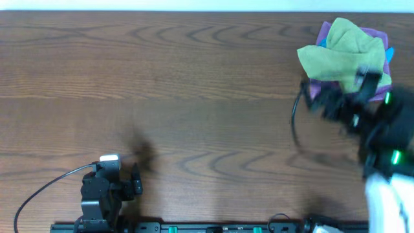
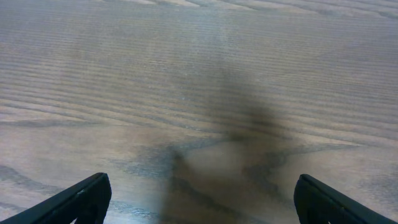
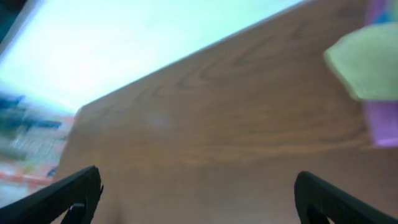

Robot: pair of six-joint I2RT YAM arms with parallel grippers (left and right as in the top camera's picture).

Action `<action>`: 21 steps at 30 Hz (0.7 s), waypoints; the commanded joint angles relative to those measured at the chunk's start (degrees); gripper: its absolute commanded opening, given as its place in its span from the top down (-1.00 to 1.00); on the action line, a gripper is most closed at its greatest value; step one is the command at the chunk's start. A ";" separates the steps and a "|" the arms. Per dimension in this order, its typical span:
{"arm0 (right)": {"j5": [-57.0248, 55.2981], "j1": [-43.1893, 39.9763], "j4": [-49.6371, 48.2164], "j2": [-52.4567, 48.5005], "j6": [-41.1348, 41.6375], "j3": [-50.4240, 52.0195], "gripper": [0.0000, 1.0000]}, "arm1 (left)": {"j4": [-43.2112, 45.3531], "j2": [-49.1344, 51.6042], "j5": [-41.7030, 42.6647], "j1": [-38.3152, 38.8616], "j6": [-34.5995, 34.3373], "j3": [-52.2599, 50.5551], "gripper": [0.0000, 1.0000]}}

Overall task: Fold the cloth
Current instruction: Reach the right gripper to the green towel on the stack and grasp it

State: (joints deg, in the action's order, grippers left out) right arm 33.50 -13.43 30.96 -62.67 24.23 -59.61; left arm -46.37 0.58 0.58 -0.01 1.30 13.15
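A pile of cloths lies at the far right of the table. A dull yellow-green cloth [image 1: 336, 55] is on top of a purple cloth [image 1: 378, 35]. I cannot make out a bright lime-green cloth or its white tag; it is hidden or out of view. My right gripper [image 1: 321, 100] is blurred, just in front of the pile's near left edge. In the right wrist view it [image 3: 199, 196] is open and empty over bare wood, with the yellow-green cloth [image 3: 367, 62] and the purple cloth [image 3: 382, 127] at the right edge. My left gripper [image 1: 137, 181] [image 2: 202, 199] is open and empty near the front left.
A black cable [image 1: 294, 120] loops over the table left of the right arm. A bit of blue [image 1: 389, 53] shows in the pile. The brown wooden table [image 1: 194, 84] ends at a pale far edge [image 3: 124, 56].
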 commanded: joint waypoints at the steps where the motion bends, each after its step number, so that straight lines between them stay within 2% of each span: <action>1: -15.43 -0.57 3.91 -12.83 5.99 -11.80 -0.98 | -2.91 -0.31 -1.16 -0.33 0.00 -1.81 -0.91; 4: -27.39 -0.57 6.36 -21.77 12.22 -21.05 -0.98 | -2.91 -0.31 -1.16 -0.33 0.00 -1.81 -0.90; 7: -39.10 -0.57 1.77 -27.82 13.46 -24.55 -0.99 | -2.91 -0.31 -1.16 -0.33 0.00 -1.81 -0.90; 12: -39.47 -0.76 -2.01 -33.46 11.65 -24.61 -0.98 | -2.91 -0.31 -1.16 -0.33 0.00 -1.81 -0.90; 14: -39.50 -1.33 -4.13 -35.60 12.50 -24.61 -0.79 | -2.91 -0.31 -1.16 -0.33 0.00 -1.81 -0.90; 17: -39.47 -2.25 -4.57 -38.29 26.27 -24.65 -0.90 | -2.89 -0.31 -1.16 -0.33 0.00 -1.81 -0.90; 18: -39.21 -2.62 -4.52 -39.34 32.24 -24.65 -0.85 | -2.91 -0.31 -1.16 -0.33 0.00 -1.81 -0.90; 21: -34.77 -4.11 -3.78 -42.03 42.86 -25.05 -0.63 | -2.89 -0.31 -1.16 -0.33 0.00 -1.81 -0.91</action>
State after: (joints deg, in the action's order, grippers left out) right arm -3.60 -15.86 26.70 -102.94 53.21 -83.37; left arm -46.37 0.58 0.45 -0.01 1.30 13.13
